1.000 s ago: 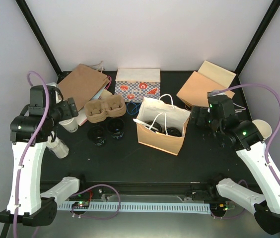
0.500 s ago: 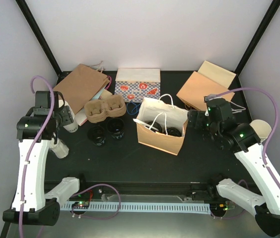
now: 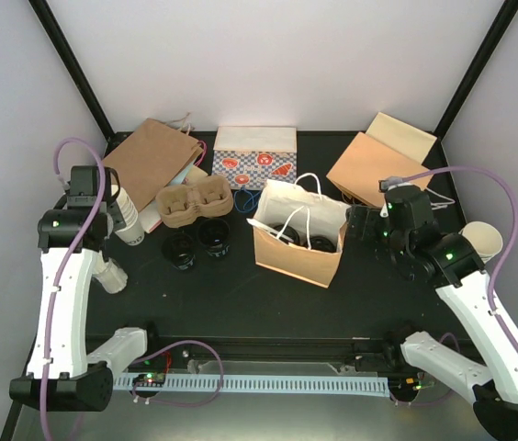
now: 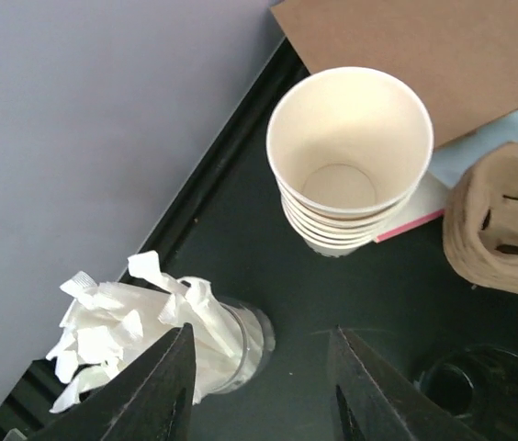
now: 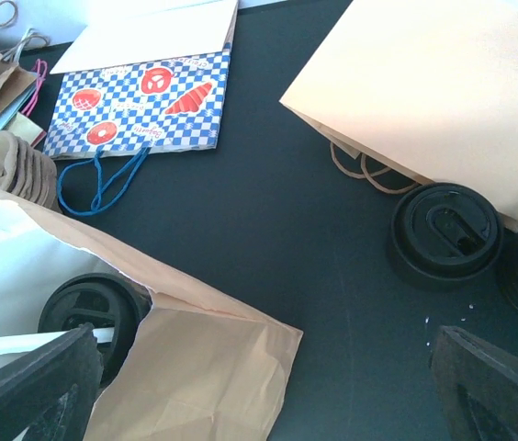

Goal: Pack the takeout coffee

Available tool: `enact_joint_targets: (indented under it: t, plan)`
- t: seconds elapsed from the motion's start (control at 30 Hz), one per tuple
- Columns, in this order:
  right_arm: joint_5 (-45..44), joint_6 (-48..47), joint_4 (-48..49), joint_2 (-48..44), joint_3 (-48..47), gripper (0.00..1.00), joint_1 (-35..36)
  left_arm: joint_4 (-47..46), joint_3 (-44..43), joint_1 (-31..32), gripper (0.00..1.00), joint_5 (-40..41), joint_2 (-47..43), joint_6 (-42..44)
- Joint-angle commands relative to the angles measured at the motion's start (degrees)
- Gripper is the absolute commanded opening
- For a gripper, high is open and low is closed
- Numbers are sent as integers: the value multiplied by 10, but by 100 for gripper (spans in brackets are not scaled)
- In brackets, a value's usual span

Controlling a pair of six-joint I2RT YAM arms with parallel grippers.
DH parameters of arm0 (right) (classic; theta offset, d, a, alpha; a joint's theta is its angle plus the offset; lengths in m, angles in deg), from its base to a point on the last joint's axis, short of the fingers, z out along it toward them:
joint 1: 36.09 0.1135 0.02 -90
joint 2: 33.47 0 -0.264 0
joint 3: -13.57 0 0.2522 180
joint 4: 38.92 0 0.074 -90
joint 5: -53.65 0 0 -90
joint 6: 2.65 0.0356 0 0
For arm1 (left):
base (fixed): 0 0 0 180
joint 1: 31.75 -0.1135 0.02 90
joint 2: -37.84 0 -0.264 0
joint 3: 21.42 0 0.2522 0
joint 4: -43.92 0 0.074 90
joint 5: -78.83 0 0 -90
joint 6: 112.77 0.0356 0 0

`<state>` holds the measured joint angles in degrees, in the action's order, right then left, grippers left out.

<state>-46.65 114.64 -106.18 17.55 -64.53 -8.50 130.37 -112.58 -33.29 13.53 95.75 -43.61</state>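
Right gripper (image 5: pixel 264 367), jaws wide apart and empty; ahead of it a short round coffee cup (image 5: pixel 444 234) with a black lid stands just beside a flat tan bag (image 5: pixel 443 101); another cup (image 5: pixel 84 308) sits inside the open paper bag (image 5: pixel 213 367); left gripper (image 4: pixel 261 363) partly open, holding nothing.

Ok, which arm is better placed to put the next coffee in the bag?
Right, probably. Its jaws stand wide open beside the bag, with a lidded cup just ahead. The left jaws hang near the paper cups, away from the bag.
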Motion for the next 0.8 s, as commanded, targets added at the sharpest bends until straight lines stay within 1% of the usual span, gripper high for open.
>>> enact_joint_targets:
  t: [0.0,0.07,0.2,0.47,0.6,0.77]
  plan:
    - [0,-2,10,-12,3,100,-3,-17,9,-10,42,50,14,-27]
    - [0,-2,10,-14,7,100,-3,-38,23,-17,45,60,16,-25]
    - [1,-3,11,-16,9,100,-2,-58,26,-43,44,52,31,-30]
    - [3,-3,10,-18,11,100,-2,-74,36,-73,46,46,56,-44]
    - [0,-4,10,-18,15,100,-2,-81,48,-83,45,41,64,-44]
    - [-3,-4,11,-17,15,100,-3,-91,61,-90,40,37,67,-45]
